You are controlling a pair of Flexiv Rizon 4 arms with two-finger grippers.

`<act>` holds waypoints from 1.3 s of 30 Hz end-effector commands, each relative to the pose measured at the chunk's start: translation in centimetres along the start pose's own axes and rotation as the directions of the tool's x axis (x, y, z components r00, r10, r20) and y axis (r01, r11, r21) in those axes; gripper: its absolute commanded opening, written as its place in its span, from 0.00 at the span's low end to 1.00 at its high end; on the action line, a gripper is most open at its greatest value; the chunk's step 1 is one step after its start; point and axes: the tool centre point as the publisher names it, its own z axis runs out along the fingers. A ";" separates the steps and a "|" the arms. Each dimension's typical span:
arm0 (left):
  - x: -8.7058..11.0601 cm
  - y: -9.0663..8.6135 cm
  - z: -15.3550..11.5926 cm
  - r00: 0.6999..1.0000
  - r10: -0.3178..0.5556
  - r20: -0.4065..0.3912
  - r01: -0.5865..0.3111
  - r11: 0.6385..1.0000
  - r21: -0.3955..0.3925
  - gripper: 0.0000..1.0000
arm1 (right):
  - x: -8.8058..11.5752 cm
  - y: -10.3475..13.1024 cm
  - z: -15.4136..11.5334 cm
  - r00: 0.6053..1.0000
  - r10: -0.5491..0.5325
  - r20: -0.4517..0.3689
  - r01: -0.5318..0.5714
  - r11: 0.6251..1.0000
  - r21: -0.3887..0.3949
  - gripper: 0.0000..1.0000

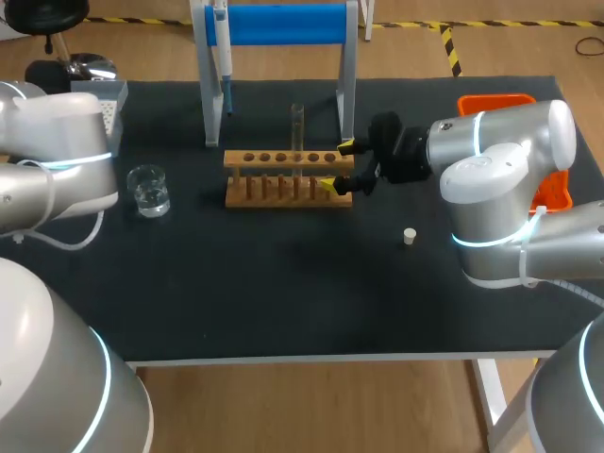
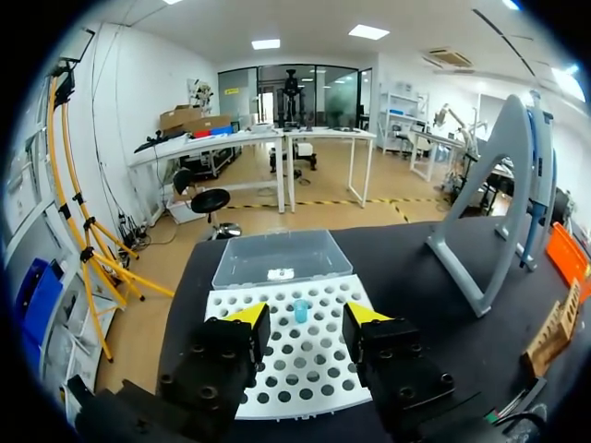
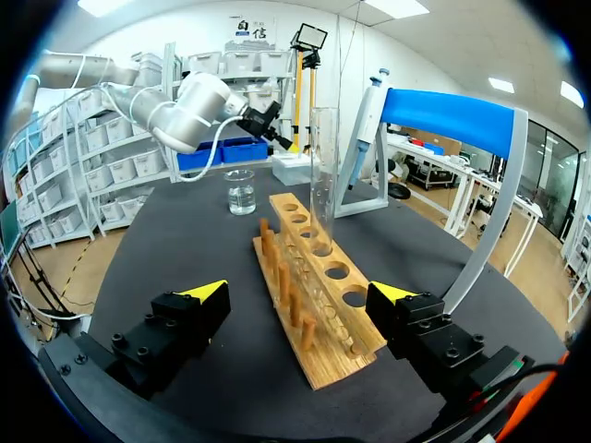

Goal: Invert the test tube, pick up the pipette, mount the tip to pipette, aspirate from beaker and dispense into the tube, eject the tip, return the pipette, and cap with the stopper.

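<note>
A small white stopper [image 1: 410,236] lies nearest on the black tabletop [image 1: 283,293]. Beyond it, the right pincer [image 1: 337,166] is spread wide and straddles the end of the wooden rack [image 1: 274,189] without gripping it. The test tube [image 1: 297,127] stands upright in a rack hole. A glass beaker [image 1: 149,189] sits left of the rack. Farther back, the pipette [image 1: 220,47] hangs on the blue stand [image 1: 283,24]. The left pincer [image 2: 307,316], released, hovers over the perforated tip box [image 2: 286,369], which carries one blue tip [image 2: 300,311].
</note>
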 end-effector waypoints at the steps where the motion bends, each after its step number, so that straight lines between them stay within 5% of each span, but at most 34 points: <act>1: 0.0 0.0 0.8 1.000 0.001 0.004 -0.001 1.000 -0.002 0.48 | 0.0 0.0 0.0 1.000 0.000 0.000 0.000 1.000 0.000 1.00; 39: -0.2 -0.4 2.3 1.000 0.012 0.007 -0.012 1.000 -0.014 0.44 | 0.0 0.0 0.0 1.000 0.000 0.000 0.000 1.000 0.000 1.00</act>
